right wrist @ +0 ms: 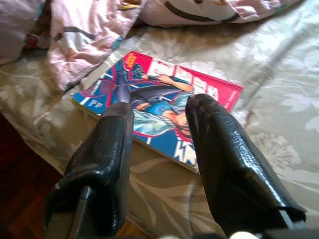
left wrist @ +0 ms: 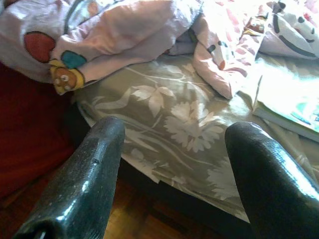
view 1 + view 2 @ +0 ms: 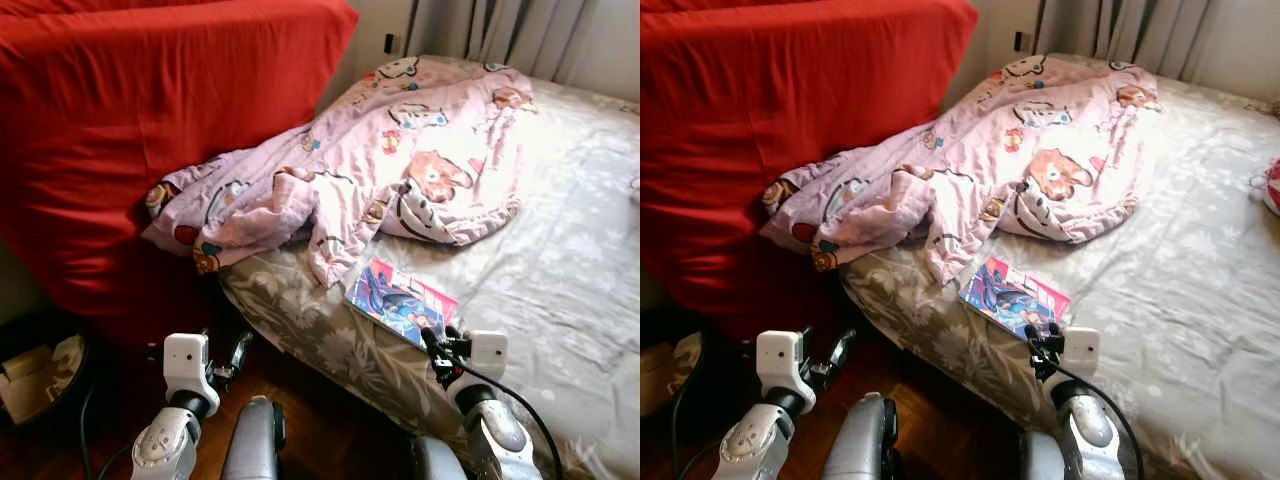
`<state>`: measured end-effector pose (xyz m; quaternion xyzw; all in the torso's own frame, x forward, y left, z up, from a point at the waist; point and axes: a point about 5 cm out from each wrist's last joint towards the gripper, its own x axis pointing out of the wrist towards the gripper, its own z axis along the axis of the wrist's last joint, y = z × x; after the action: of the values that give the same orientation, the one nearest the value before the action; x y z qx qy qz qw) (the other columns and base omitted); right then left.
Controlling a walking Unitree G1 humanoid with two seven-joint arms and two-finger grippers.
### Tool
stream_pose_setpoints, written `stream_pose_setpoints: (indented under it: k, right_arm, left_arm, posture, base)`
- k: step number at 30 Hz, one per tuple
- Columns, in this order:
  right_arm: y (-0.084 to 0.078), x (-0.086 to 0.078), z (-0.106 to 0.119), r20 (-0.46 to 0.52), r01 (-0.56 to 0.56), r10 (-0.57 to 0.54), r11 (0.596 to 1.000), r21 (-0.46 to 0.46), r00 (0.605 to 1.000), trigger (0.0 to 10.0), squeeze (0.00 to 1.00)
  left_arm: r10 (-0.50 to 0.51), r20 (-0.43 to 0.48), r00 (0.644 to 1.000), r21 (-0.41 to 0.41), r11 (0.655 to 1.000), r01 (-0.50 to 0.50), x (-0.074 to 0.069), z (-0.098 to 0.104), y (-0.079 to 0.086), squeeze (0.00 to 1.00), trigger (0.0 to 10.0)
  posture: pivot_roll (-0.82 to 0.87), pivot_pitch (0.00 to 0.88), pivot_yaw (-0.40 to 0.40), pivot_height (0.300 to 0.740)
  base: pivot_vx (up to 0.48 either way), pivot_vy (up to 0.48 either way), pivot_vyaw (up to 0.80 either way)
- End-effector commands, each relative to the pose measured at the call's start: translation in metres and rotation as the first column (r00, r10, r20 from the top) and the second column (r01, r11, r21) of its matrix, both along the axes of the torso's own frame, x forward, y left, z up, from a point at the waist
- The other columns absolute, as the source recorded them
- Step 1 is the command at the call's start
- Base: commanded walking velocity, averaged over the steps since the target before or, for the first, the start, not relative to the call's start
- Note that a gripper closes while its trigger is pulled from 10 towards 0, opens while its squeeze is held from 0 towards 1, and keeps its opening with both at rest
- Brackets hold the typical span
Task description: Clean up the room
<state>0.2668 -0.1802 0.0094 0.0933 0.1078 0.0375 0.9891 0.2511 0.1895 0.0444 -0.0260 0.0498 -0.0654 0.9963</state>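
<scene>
Right gripper (image 1: 158, 124): raised at the near edge of the bed, fingers parted a moderate way with nothing between them, tips just above the near end of the magazine.
Left gripper (image 2: 172, 149): to the left, over the floor beside the bed, fingers spread wide and empty, aimed at the bed's near side.
Magazine (image 3: 400, 300): flat on the sheet close to the near edge of the bed, bright cover in blue, red and pink facing up, just right of the hanging end of the blanket and apart from it.
Blanket (image 3: 400, 150): pale pink with cartoon prints, rumpled in a heap across the far left part of the bed, one end trailing over the left corner against the red cloth.
Bed (image 3: 560, 270): covered by a grey-green sheet with a pale flower pattern, bare and brightly lit on the right.
Red cloth (image 3: 150, 120): draped over something bulky at the left, rising above the bed.
Floor (image 3: 320, 420): dark wood, near, between the two arms.
Curtain (image 3: 500, 30): grey folds at the far right behind the bed.
</scene>
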Motion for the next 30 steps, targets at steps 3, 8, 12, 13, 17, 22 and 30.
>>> stream_pose_setpoints:
  k: [3, 8, 12, 13, 17, 22, 30]
  right_arm:
    - [0.0002, 0.0008, 0.0004, 0.002, -0.004, 0.004, 1.0, -0.007, 1.0, 10.0, 0.0]
    - [-0.003, 0.0031, 0.0035, 0.015, 0.013, -0.013, 1.0, -0.006, 1.0, 10.0, 0.0]
    - [-0.0027, 0.0029, 0.0026, 0.01, 0.013, -0.013, 1.0, -0.006, 1.0, 10.0, 0.0]
    - [-0.0023, 0.0027, 0.0022, 0.008, 0.012, -0.012, 1.0, -0.007, 1.0, 10.0, 0.0]
    - [-0.0012, 0.0014, 0.0006, 0.001, 0.007, -0.007, 1.0, -0.016, 1.0, 10.0, 0.0]
    - [-0.0034, -0.0004, -0.001, -0.007, 0.012, -0.012, 1.0, -0.017, 1.0, 10.0, 0.0]
    - [-0.0005, -0.0001, -0.0003, -0.002, 0.003, -0.003, 1.0, -0.015, 1.0, 10.0, 0.0]
  left_arm:
    - [0.005, 0.004, 1.0, -0.01, 1.0, -0.005, 0.0034, 0.0034, 0.0024, 0.0, 10.0]
    - [0.012, -0.004, 1.0, -0.02, 1.0, -0.012, 0.0029, 0.0015, 0.0019, 0.0, 10.0]
    - [0.014, -0.005, 1.0, -0.022, 1.0, -0.014, 0.0024, 0.0019, 0.0025, 0.0, 10.0]
    - [0.015, -0.006, 1.0, -0.021, 1.0, -0.015, 0.0021, 0.0016, 0.0028, 0.0, 10.0]
    - [0.025, -0.013, 1.0, -0.021, 0.999, -0.025, 0.0004, -0.0002, 0.0062, 0.0, 10.0]
    - [0.03, -0.007, 1.0, -0.022, 0.999, -0.03, 0.0023, 0.0022, 0.0072, 0.0, 10.0]
    - [0.035, 0.0, 0.999, -0.025, 0.999, -0.035, 0.0051, 0.005, 0.0089, 0.0, 10.0]
  posture:
    - [0.09, 0.126, 0.013, 0.598]
    - [0.08, 0.12, 0.01, 0.598]
    - [0.09, 0.121, 0.011, 0.598]
    - [0.09, 0.121, 0.011, 0.598]
    - [0.09, 0.128, 0.003, 0.598]
    - [0.1, 0.146, 0.0, 0.598]
    - [0.1, 0.153, 0.0, 0.598]
  base:
    - [0.0, 0.0, 0.0]
    - [0.0, 0.0, 0.0]
    - [0.0, 0.0, 0.0]
    - [0.0, 0.0, 0.0]
    - [0.0, 0.0, 0.0]
    - [0.0, 0.0, 0.0]
    - [0.0, 0.0, 0.0]
